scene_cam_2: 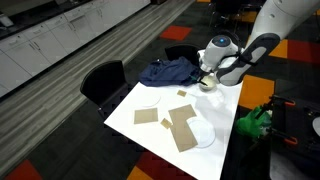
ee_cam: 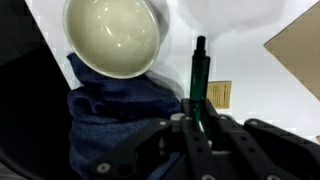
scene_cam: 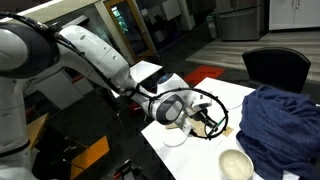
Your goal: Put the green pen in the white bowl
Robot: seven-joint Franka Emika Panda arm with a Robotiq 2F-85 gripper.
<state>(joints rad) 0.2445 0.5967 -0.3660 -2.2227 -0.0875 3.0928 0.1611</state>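
While the tool [ee_cam: 200,122] grips the green pen [ee_cam: 200,75], the tabletop [ee_cam: 260,110] is white

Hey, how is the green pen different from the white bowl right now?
The green pen is thin, straight and dark; the white bowl is round, deep and pale cream. The pen is gripped in the claw; the bowl sits free by the blue cloth. Both show in the wrist view, and the bowl is empty.
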